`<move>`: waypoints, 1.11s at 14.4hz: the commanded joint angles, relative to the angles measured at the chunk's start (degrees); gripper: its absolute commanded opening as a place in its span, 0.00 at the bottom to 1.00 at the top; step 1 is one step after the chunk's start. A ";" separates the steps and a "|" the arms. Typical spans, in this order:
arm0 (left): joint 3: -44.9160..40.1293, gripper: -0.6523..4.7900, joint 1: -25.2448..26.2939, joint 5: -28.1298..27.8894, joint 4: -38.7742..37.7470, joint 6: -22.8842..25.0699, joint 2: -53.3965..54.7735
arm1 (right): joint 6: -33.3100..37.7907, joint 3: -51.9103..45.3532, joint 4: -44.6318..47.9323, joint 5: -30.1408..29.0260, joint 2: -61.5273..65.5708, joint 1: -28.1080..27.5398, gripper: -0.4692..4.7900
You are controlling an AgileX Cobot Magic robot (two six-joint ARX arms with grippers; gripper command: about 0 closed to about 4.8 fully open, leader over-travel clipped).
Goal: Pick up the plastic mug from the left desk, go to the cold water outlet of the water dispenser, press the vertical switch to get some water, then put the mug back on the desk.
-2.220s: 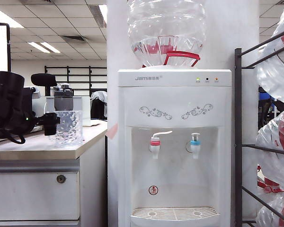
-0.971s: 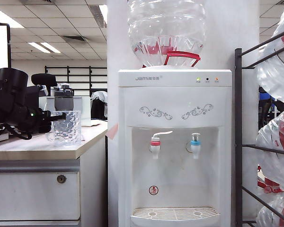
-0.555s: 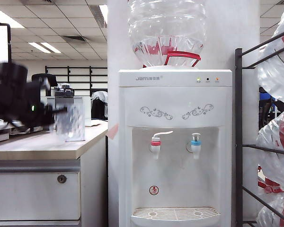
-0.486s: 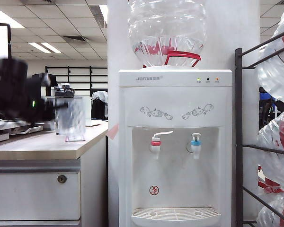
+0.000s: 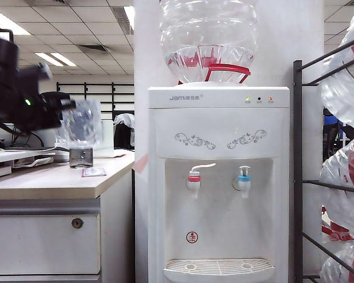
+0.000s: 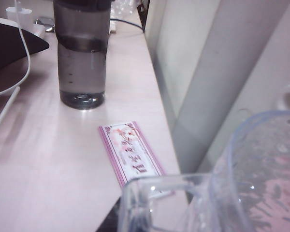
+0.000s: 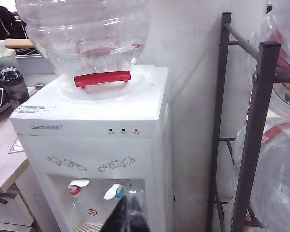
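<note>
The clear rippled plastic mug hangs in the air above the left desk, blurred. My left gripper is shut on its side handle. In the left wrist view the mug fills the near corner and my left gripper shows only as a dark edge at the handle. The water dispenser stands to the right of the desk. Its cold water outlet has a blue collar and the short white vertical switch. My right gripper looks shut and empty, well short of the dispenser.
A dark grey bottle and a pink card are on the desk beneath the mug. A red-collared tap with a long lever sits left of the blue one, above the drip tray. A metal rack of water jugs stands on the right.
My left gripper, shut on the handle, has lifted the mug off the desk and carried it upward. The bottle and card behind it now show. The right arm has not moved.
</note>
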 commanded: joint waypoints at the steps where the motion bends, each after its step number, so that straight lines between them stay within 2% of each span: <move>1: -9.09 0.11 -4.28 0.83 1.07 -3.17 -8.92 | 0.20 0.20 0.81 0.37 -0.07 0.04 0.08; 2: -13.66 0.11 -9.68 0.15 1.01 -4.55 -13.31 | 0.20 0.20 0.85 0.35 -0.07 0.04 0.08; 5: -14.97 0.11 -17.16 -3.04 -0.42 -7.41 -14.69 | 0.20 0.20 0.85 0.13 -0.11 0.04 0.08; 6: -14.97 0.11 -23.12 -7.23 -1.70 -7.50 -14.67 | 0.20 0.22 0.90 0.13 -0.15 0.04 0.08; 8: -14.95 0.11 -27.61 -10.95 -2.86 -7.54 -14.64 | 0.20 0.20 1.07 0.07 -0.15 0.07 0.08; 9: -14.97 0.11 -32.68 -14.64 -4.07 -9.75 -14.58 | 0.20 0.20 1.22 -0.48 -0.15 0.04 0.08; 10: -14.97 0.11 -34.73 -16.90 -4.20 -10.27 -14.34 | 0.20 0.20 1.22 -0.50 -0.15 0.04 0.08; 11: -14.97 0.11 -39.32 -23.30 -4.11 -13.42 -12.87 | 0.20 0.22 1.22 -0.96 -0.15 0.04 0.08; 15: -14.84 0.11 -46.12 -33.35 -3.98 -17.55 -7.43 | 0.20 0.20 1.22 -1.33 -0.17 0.04 0.08; 16: -14.84 0.11 -47.19 -34.42 -3.45 -19.80 -6.01 | 0.20 0.20 1.25 -1.33 -0.15 0.04 0.08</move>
